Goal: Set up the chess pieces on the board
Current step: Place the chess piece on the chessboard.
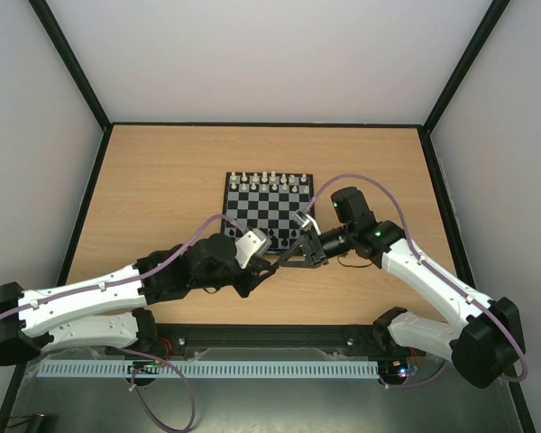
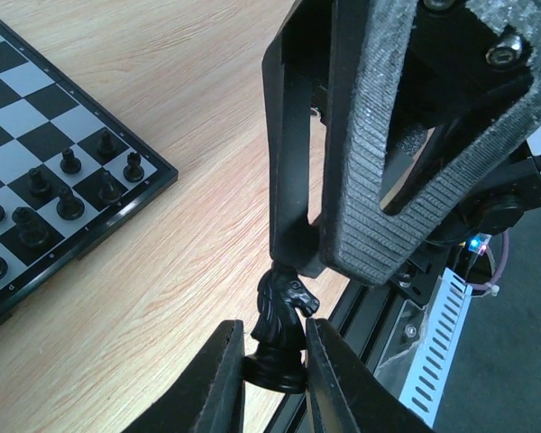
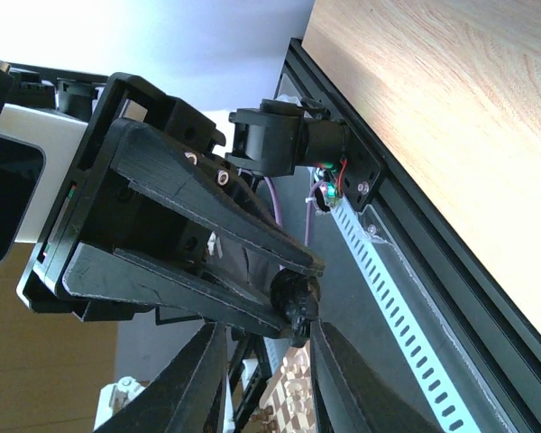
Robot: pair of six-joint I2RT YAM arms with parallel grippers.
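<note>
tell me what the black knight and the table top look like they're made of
black knight: probably moulded plastic, semi-gloss; smooth surface with soft highlights on the head and base, though painted wood can't be ruled out. table top: wood or wood-look laminate, matt; pale grain lines run along it.

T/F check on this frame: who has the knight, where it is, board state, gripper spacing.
1. The left gripper grips the black knight by its base. True.
2. The knight stands on the board. False: it is held in the air, off the board.
3. The board's far edge is lined with white pieces. True.
4. The right gripper is far from the knight. False: its tips are at the knight's head.
</note>
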